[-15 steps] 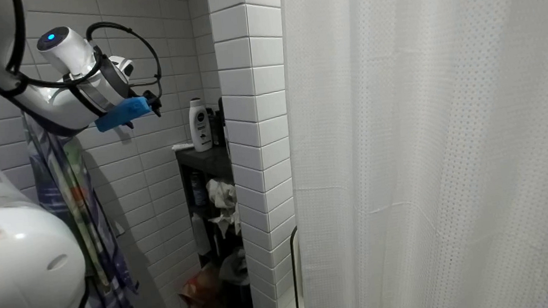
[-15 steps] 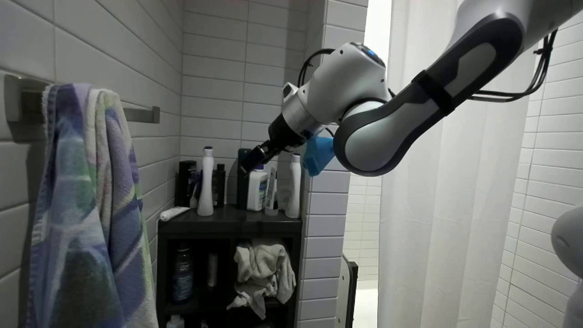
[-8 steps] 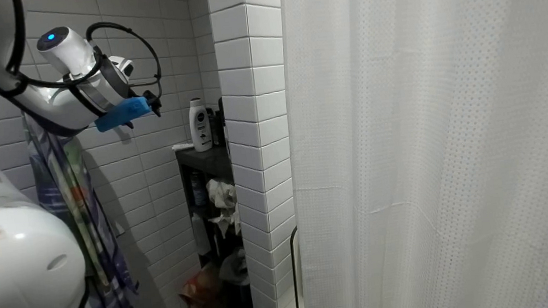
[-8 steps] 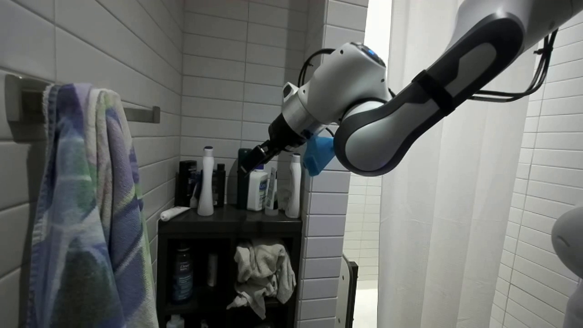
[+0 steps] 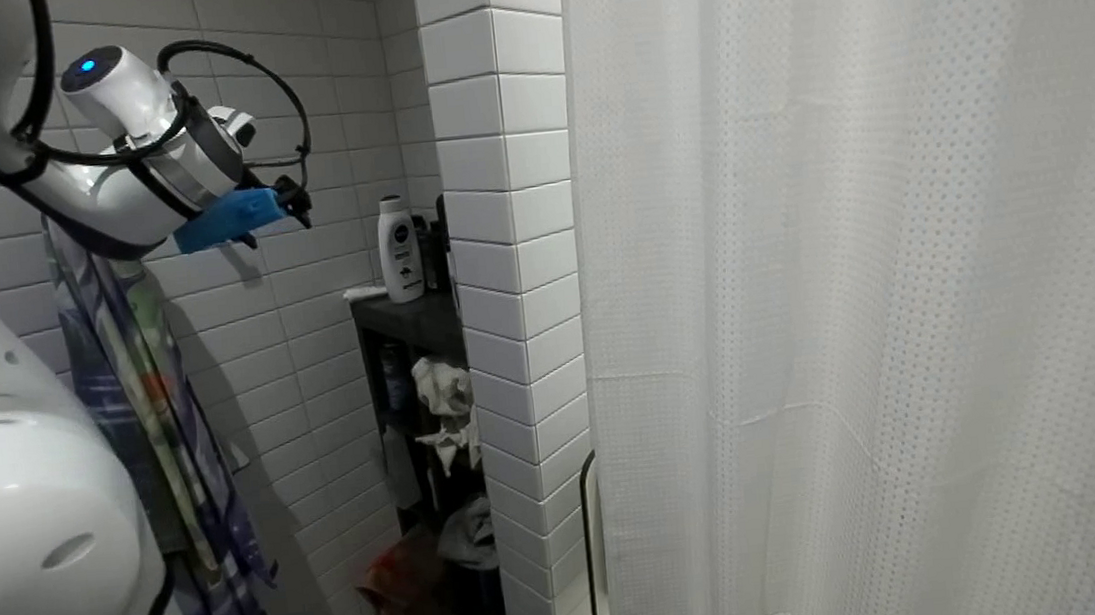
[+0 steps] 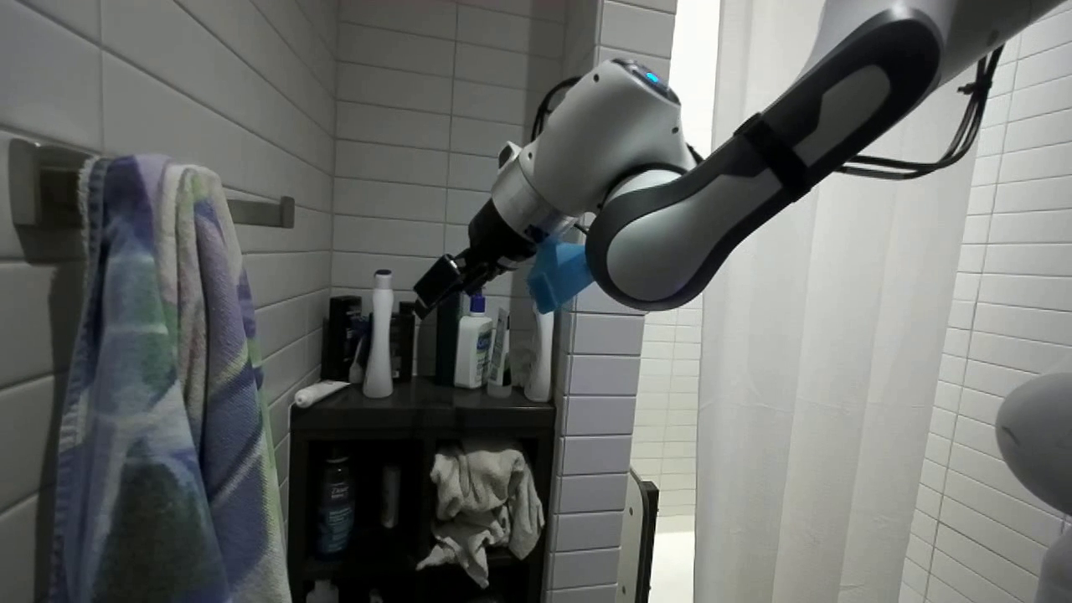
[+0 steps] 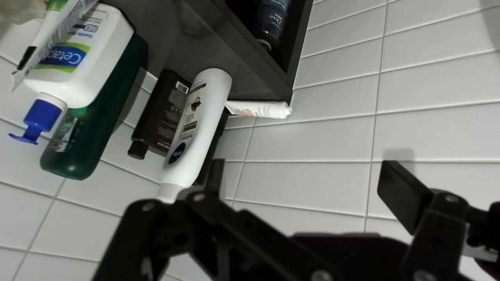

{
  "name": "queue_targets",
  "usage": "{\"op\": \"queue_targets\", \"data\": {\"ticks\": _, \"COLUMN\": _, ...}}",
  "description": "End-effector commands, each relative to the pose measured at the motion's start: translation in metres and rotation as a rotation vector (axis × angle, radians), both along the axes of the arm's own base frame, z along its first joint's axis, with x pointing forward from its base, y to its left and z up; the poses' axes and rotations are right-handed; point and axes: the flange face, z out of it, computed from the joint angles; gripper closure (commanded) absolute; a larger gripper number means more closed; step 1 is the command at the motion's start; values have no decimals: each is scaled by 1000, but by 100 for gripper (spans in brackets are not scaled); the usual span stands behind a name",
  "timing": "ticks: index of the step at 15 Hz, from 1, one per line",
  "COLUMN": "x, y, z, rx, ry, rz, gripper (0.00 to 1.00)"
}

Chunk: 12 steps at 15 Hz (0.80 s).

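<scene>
My pincer (image 7: pixel 306 183) stands spread wide with nothing in its grasp, tiled wall (image 7: pixel 312 140) showing through the gap. Nearest to it is the white Nivea bottle (image 7: pixel 201 121), upright on top of the dark shelf unit (image 6: pixel 419 412) and apart from me in both exterior views. A white tube (image 7: pixel 261 109) lies near its foot and a dark brown bottle (image 7: pixel 164 109) stands just beside it. Farther along are a green bottle (image 7: pixel 101 113) and a blue-pumped bottle (image 7: pixel 93 58).

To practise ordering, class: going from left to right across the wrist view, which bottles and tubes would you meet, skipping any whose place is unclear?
White pump bottle → dark brown bottle → white bottle with a round blue logo → lying white tube.
</scene>
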Motion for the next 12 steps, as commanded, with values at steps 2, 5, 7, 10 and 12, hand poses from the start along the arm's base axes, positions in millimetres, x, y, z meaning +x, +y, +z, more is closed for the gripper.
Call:
{"op": "queue_targets", "data": {"ticks": 2, "x": 9, "y": 11, "z": -1, "rx": -28, "ry": -34, "rz": -87, "gripper": 0}}
{"op": "queue_targets", "data": {"ticks": 5, "x": 21, "y": 7, "z": -10, "rx": -74, "ry": -78, "rz": -168, "gripper": 0}}
{"op": "queue_targets", "data": {"ticks": 7, "x": 31, "y": 2, "z": -21, "rx": -111, "ry": -95, "rz": -235, "gripper": 0}}
{"op": "queue_targets", "data": {"ticks": 10, "x": 44, "y": -1, "z": -37, "rx": -155, "ry": -96, "rz": -313, "gripper": 0}}
{"op": "queue_targets", "data": {"ticks": 12, "x": 50, "y": 0, "z": -46, "rx": -189, "ry": -92, "rz": -351, "gripper": 0}}
